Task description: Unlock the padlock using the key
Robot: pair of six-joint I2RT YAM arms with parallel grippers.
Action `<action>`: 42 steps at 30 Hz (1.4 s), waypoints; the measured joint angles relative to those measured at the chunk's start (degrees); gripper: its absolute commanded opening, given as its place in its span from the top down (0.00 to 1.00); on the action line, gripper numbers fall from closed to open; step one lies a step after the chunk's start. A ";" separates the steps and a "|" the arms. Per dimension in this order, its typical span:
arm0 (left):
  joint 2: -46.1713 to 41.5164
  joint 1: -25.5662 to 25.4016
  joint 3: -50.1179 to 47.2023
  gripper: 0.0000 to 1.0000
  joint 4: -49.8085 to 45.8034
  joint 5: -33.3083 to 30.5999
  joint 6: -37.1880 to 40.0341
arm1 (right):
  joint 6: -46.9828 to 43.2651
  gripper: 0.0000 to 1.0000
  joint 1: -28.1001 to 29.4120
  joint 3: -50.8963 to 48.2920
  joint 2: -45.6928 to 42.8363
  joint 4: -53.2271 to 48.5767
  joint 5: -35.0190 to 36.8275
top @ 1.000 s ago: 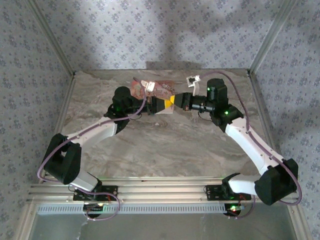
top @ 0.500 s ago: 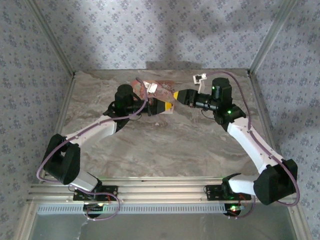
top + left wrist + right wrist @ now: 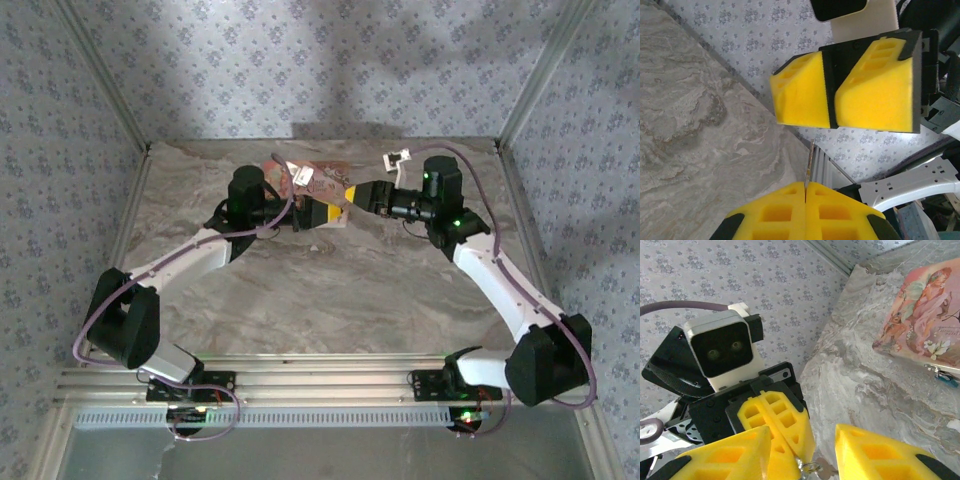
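Left gripper [image 3: 805,186]: pads pressed flush together, pinching the key [image 3: 809,162]. In left wrist view the key is edge-on, a thin pale sliver. Its long axis runs straight out from the fingertips, in line w/ the gripper. Right wrist view shows a small wire ring [image 3: 812,467] at its free end.

Right gripper [image 3: 830,90]: directly opp., nose to nose w/ the left, close. Jaws part-open, nothing btw them. The key's free end points at that gap; can't tell if it's just short of it or at its mouth.

Padlock [image 3: 942,374]: prob. the small dark-teal bit w/ a silvery piece, fastened to the clasp on the edge of the pink box [image 3: 922,315]. Too small to read keyhole dir. or shackle. Neither gripper has it.

Relation that matters: the lock hangs on the pink box's clasp, off to the side of both sets of fingertips and well off the key's axis. The key points at the right gripper, not at the lock.

Judgement: both arms approx. as near, but the right is the empty one, so it's better placed to fetch/steady the lock. The left must then swing the key's axis round to the keyhole. Unlock not yet begun.
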 measured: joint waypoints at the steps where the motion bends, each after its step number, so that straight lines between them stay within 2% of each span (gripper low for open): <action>1: 0.00 0.00 0.22 1.00 -0.26 0.31 0.02 | 0.13 0.63 0.02 0.00 0.20 0.07 -0.31; 5: 0.00 0.00 0.66 1.00 -0.81 0.68 0.22 | 0.15 0.64 0.20 0.00 0.79 0.15 -1.05; 12: -0.02 0.44 0.68 1.00 -1.14 0.70 0.15 | 0.17 0.73 1.14 0.00 2.54 0.66 -1.84; 15: -0.11 0.92 0.68 1.00 -1.42 0.70 -0.07 | 0.15 0.82 1.60 0.00 2.71 1.20 -1.90; 17: -0.11 1.16 0.68 1.00 -1.38 0.70 -0.31 | 0.28 0.84 1.88 0.02 2.71 1.53 -2.01; 18: -0.11 1.38 0.68 1.00 -1.33 0.70 -0.33 | 0.39 0.82 2.01 0.02 2.73 1.60 -2.01; 24: -1.29 2.54 -0.02 1.00 -1.01 0.48 -0.48 | 0.72 0.54 2.34 0.02 3.04 1.22 -0.94; 27: -3.19 3.56 -2.05 1.00 -1.29 -0.09 -0.22 | -0.09 0.49 2.38 0.33 3.08 0.00 1.33; 32: -6.67 6.69 -6.62 1.00 -4.42 -3.04 0.68 | -2.75 0.45 2.45 5.38 5.97 -9.14 9.51; 37: -8.61 12.31 -11.17 1.00 -8.63 -6.56 1.97 | -4.92 0.40 2.82 11.74 13.16 -15.45 18.91; 42: -8.07 19.06 -13.42 1.00 -9.94 -9.18 2.75 | -6.14 0.36 3.67 19.93 24.37 -21.29 27.58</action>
